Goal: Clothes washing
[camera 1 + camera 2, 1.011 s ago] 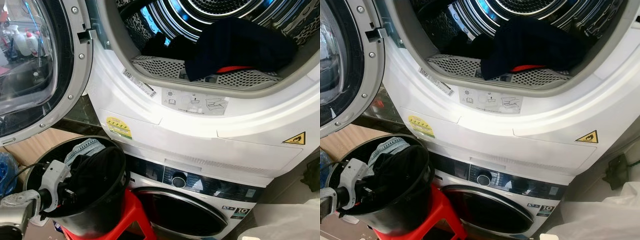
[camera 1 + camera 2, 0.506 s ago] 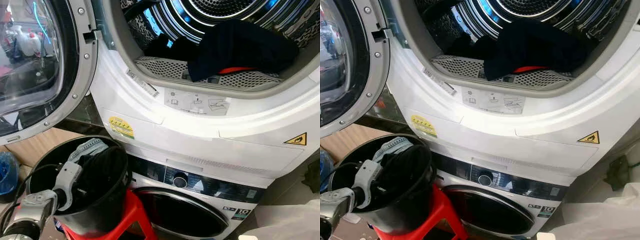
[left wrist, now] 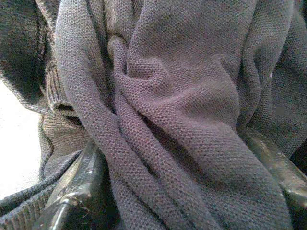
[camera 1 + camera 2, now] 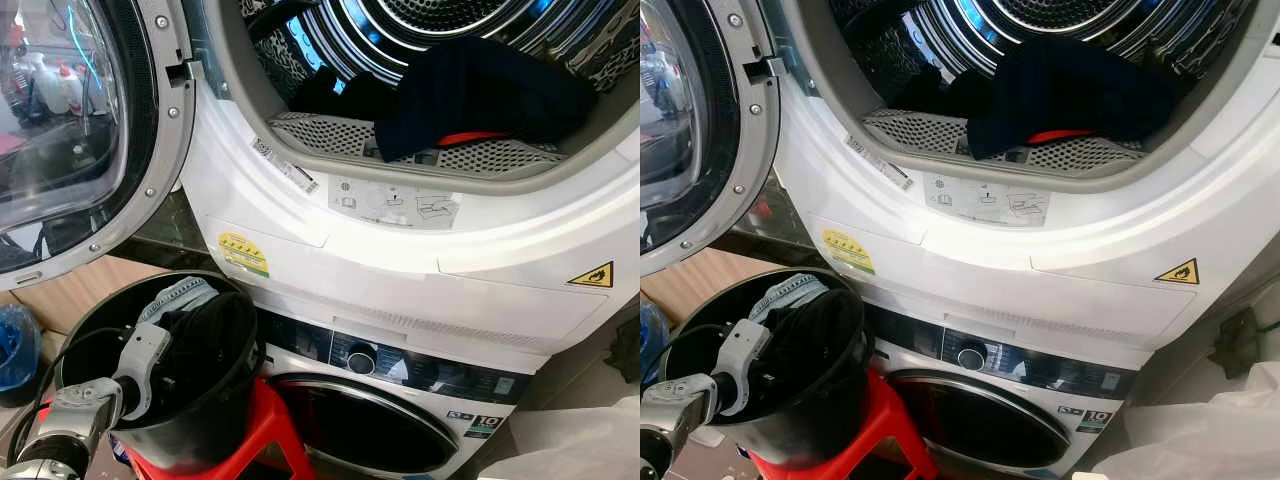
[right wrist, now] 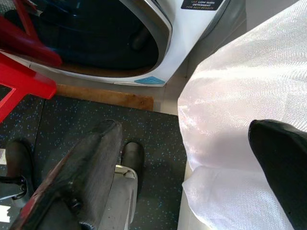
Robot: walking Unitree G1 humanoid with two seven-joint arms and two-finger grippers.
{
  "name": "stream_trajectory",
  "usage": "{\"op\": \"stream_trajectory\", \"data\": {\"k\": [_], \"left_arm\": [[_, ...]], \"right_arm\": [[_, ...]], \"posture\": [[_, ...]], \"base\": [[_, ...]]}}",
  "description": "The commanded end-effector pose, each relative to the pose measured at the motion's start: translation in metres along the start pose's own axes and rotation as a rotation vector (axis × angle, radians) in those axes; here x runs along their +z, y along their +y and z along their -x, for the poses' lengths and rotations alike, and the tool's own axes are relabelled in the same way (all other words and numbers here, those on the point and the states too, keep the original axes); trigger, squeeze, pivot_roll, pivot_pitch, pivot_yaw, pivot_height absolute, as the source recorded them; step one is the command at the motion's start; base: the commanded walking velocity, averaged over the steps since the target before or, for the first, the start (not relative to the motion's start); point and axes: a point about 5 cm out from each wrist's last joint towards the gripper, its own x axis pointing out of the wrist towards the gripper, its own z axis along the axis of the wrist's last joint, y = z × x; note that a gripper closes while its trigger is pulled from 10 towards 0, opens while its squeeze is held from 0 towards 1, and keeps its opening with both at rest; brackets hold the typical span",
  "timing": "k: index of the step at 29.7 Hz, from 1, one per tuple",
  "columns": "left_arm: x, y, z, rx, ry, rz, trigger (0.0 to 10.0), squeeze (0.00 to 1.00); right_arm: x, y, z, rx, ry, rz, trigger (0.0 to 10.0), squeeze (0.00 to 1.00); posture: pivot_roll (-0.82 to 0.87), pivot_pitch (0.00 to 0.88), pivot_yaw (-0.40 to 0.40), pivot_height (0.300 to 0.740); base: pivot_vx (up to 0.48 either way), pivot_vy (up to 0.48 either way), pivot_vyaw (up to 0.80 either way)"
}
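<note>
Head view: white stacked dryer [image 4: 420,250] with ribbed steel drum, round glass door [image 4: 70,130] swung open; a dark navy garment [image 4: 470,90] lies on its perforated grey lip. Below, a round black plastic bucket [image 4: 215,425] on a red plastic stool [image 4: 265,425] holds a dark grey knitted garment [image 4: 200,335] and faded blue denim [image 4: 178,293]. The left gripper [image 4: 165,375] reaches into the bucket.

Left wrist view: glossy black fingers [image 3: 79,182] stand wide open around folds of the coarse knit.

Right wrist view: the right gripper [image 5: 192,167], fingers spread wide, hangs over speckled dark flooring [image 5: 158,129] and a shiny white woven sack [image 5: 240,96].

Red stool [image 4: 262,420], white plastic sheet [image 5: 240,96]
</note>
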Motion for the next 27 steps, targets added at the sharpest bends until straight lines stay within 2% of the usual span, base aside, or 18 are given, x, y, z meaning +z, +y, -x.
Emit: {"op": "stream_trajectory", "data": {"k": [1,7,27], "left_arm": [[-0.007,-0.011,-0.006,-0.051,0.036,0.007,0.0,0.0],[-0.005,-0.012,-0.008,-0.049,0.016,0.007,0.0,0.0],[-0.005,-0.001,0.001,-0.001,-0.005,0.005,0.0,0.0]], "right_arm": [[-0.003,0.003,0.001,0.001,0.007,-0.017,10.0,0.0],[0.002,0.004,0.0,0.006,-0.003,-0.02,10.0,0.0],[0.007,0.014,-0.001,0.026,-0.011,-0.041,10.0,0.0]], "posture": [[-0.08,0.092,0.034,0.74],[-0.08,0.085,0.029,0.74],[-0.07,0.067,0.057,0.74]], "base": [[0.0,0.0,0.0],[0.0,0.0,0.0],[0.0,0.0,0.0]]}}
